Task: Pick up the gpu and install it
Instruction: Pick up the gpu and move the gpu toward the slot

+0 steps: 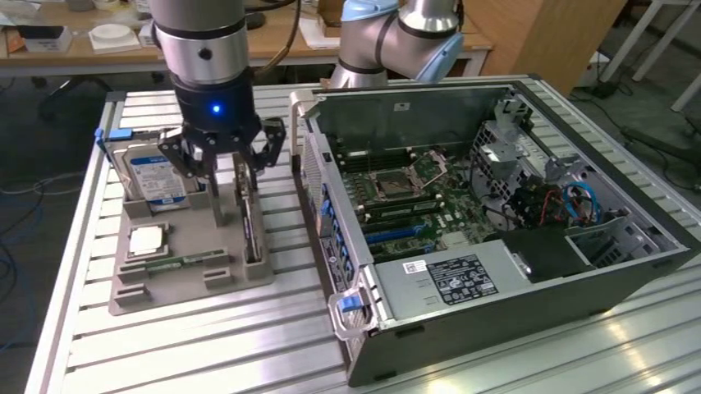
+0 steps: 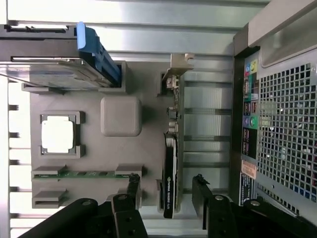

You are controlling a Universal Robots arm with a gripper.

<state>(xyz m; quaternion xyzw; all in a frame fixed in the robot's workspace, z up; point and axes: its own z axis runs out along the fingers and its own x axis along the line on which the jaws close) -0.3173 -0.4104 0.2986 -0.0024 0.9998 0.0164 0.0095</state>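
A grey tray [image 1: 203, 234] is set on the slotted metal table [image 1: 219, 336] near its edge at the exterior view's left; an opened computer case [image 1: 515, 324] is laid beside it.

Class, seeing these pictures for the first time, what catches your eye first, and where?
The open computer case on the exterior view's right dominates, its motherboard bared. On the exterior view's left, the black pincer hangs open over a gray tray, its jaws to either side of the gpu standing on edge there.
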